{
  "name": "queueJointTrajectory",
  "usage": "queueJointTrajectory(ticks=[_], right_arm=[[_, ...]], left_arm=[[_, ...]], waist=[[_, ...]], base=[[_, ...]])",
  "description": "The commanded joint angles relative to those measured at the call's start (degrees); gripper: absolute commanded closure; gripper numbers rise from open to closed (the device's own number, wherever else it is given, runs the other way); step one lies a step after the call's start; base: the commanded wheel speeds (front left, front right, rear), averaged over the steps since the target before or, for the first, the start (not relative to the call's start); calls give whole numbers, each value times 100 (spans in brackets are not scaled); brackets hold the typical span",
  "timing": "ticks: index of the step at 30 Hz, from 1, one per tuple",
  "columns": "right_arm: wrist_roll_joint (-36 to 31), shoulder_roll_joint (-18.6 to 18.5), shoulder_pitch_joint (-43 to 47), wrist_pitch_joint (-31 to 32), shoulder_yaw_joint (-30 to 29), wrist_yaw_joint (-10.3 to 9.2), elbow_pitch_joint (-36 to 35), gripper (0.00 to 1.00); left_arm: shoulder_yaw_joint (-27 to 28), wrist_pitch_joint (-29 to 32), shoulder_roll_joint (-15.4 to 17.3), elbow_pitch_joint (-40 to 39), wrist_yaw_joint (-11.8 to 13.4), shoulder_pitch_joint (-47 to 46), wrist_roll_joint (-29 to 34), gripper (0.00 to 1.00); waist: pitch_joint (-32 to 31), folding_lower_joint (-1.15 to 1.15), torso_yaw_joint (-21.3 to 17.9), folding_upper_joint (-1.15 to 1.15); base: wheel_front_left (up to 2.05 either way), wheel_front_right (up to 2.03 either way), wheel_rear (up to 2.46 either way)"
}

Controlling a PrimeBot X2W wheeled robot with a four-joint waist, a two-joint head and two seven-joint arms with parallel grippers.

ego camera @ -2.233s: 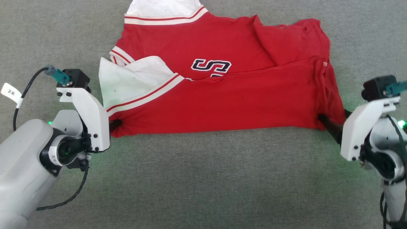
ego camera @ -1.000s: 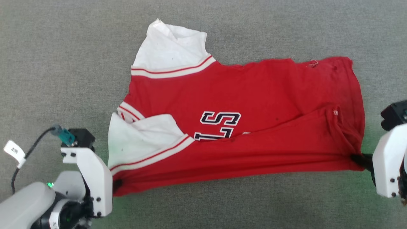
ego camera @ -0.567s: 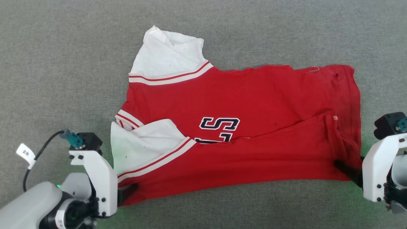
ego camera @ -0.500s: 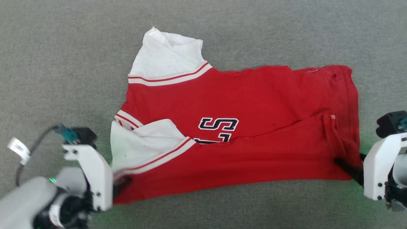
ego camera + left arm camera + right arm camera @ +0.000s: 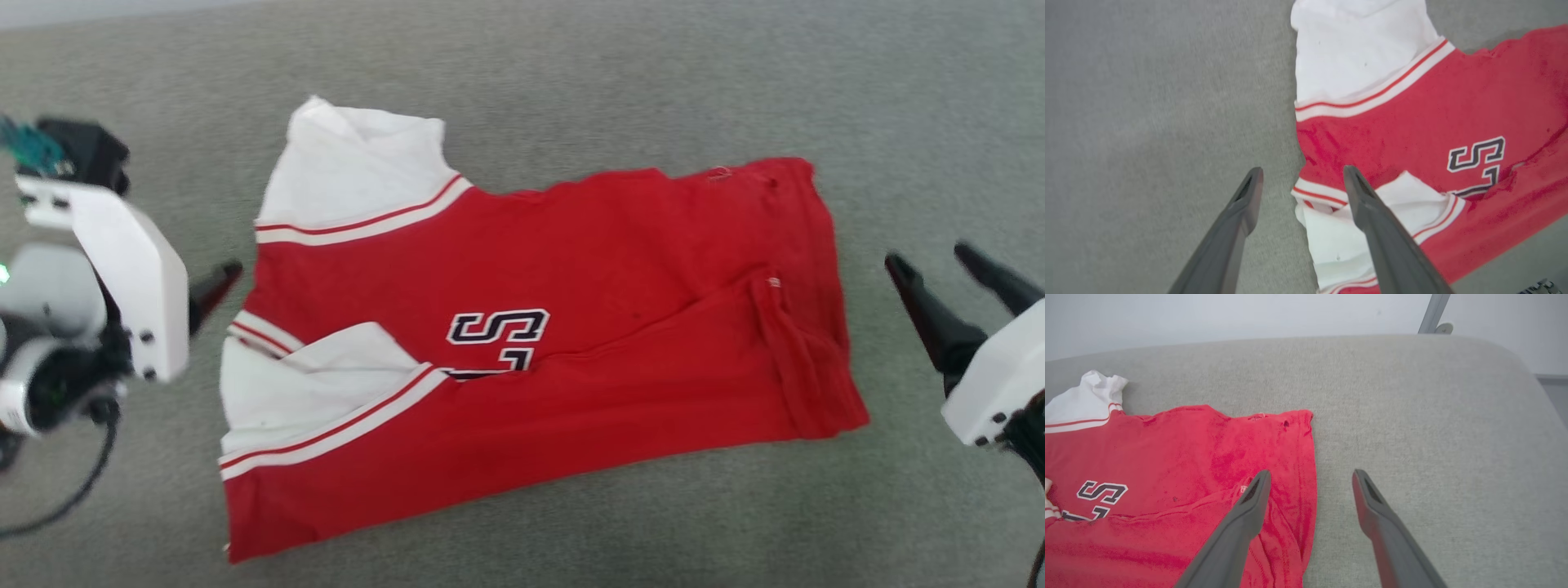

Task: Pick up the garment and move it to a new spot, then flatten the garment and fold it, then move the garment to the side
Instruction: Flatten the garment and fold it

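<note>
The garment, a red T-shirt with white sleeves and a dark letter print, lies flat on the grey surface with its near part folded over the print. My left gripper is open and holds nothing; it hovers over the garment's collar-side edge, one finger over grey cloth and one over the white sleeve. In the head view one of its fingertips shows just left of the shirt. My right gripper is open and empty, just off the hem. Its left finger hangs over the garment's hem edge.
The grey padded surface spreads on all sides of the shirt. Its far edge and rounded right corner meet a pale wall. A grey metal bar rises behind that corner.
The left gripper has opened and let go of the garment's near left corner, and both grippers have drawn back from the garment. The shirt now lies loose. The head camera has shifted.
</note>
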Motion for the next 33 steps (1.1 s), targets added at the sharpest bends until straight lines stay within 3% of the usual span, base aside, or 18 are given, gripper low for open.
queueJointTrajectory(ticks=[1, 8, 12, 20, 26, 27, 33], right_arm=[[-66, 27, -76, -173, 42, 0, -46, 0], [-526, 292, -377, -1741, 336, 0, 112, 0], [-631, 452, -496, -2231, 550, -1, 357, 0], [-507, 546, -749, -2475, 976, -1, 782, 0], [-383, 457, -1045, -2320, 1241, -1, 1071, 0], [-337, 445, -1128, -2256, 1279, 0, 1143, 0], [-101, 194, -1857, -1651, 1621, 0, 1747, 0]], left_arm=[[-6, -17, -23, 77, -97, -117, 132, 0], [-32, -135, -490, 1138, -936, -1123, 516, 0], [-129, -23, -716, 1878, -1242, -1574, 666, 0], [-411, 301, -1080, 3382, -1553, -2201, 963, 0], [-738, 568, -1477, 4418, -1727, -2258, 1127, 0], [-792, 688, -1544, 4571, -1755, -2220, 1081, 100], [-870, 856, -1943, 4982, -1887, -2478, 1042, 100]], waist=[[46, 0, -156, 0], [297, 0, -660, 0], [462, 0, -925, 0], [774, 0, -1277, 0], [967, 0, -1344, 0], [990, 0, -1335, 0], [1112, 0, -1157, 0]], base=[[0, 0, 0], [0, 0, 0], [0, 0, 0], [0, 0, 0], [0, 0, 0], [0, 0, 0], [0, 0, 0]])
